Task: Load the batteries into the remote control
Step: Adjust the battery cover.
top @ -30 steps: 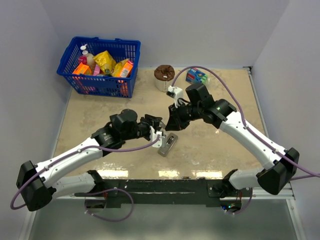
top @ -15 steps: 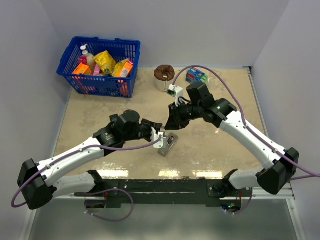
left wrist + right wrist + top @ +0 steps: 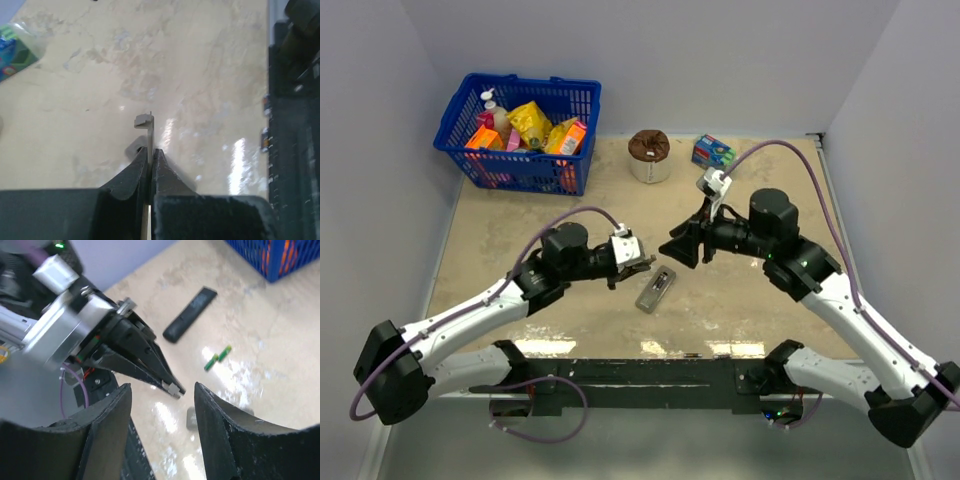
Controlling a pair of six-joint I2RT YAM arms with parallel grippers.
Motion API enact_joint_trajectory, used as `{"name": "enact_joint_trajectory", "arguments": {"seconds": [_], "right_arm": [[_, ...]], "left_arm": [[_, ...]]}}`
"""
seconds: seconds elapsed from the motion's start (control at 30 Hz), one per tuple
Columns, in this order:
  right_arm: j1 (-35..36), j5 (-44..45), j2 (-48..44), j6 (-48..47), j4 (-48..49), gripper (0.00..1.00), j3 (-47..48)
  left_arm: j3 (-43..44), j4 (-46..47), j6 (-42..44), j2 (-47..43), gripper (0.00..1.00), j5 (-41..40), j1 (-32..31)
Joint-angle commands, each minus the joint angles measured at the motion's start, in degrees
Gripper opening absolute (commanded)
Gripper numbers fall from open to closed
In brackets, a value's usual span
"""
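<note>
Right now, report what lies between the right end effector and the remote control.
In the top view only bare table separates the right end effector and the remote control; the left end effector hangs just beside.

The left arm (image 3: 470, 315) is angling in from the near left corner, low over the bench, its left end effector (image 3: 638, 265) pointing toward the middle. Its jaws are pressing together on a thin grey piece (image 3: 151, 132) that is sticking out past the tips. The right arm (image 3: 840, 300) is angling in from the near right corner, elbow raised. The right end effector (image 3: 672, 248) is facing the left one, just apart from it, with its fingers (image 3: 112, 425) standing apart and gripping nothing.
</note>
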Motion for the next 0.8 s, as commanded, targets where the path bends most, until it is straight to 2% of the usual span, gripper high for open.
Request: {"name": "enact_joint_trajectory", "arguments": {"seconds": [0.0, 0.03, 0.07, 0.2, 0.5, 0.77], "right_arm": [[-1.94, -7.74, -2.47, -2.71, 14.02, 0.55, -7.01], [-2.38, -9.59, -2.48, -2.71, 16.47, 0.55, -7.81], [-3.0, -11.26, -2.48, -2.71, 17.37, 0.55, -8.95], [-3.27, -19.0, -0.2, -5.26, 18.87, 0.52, -9.67], [-3.36, -28.32, 5.34, -6.49, 19.13, 0.45, -7.29], [-3.36, -29.38, 5.96, -5.27, 22.47, 0.43, -7.03]], "left_arm": [[-5.97, 18.57, -22.51, -3.35, 0.0, 12.73, 4.16], [-7.03, 21.21, -27.41, -3.79, 0.0, 13.79, 4.86], [-8.61, 25.84, -29.38, -4.23, 0.0, 15.19, 5.65], [-9.85, 32.29, -36.5, -4.41, 0.0, 17.75, 5.83], [-10.3, 34.86, -40.55, -3.79, 0.0, 18.02, 5.92], [-9.06, 34.24, -41.17, -2.3, 0.0, 18.89, 5.92]]}}
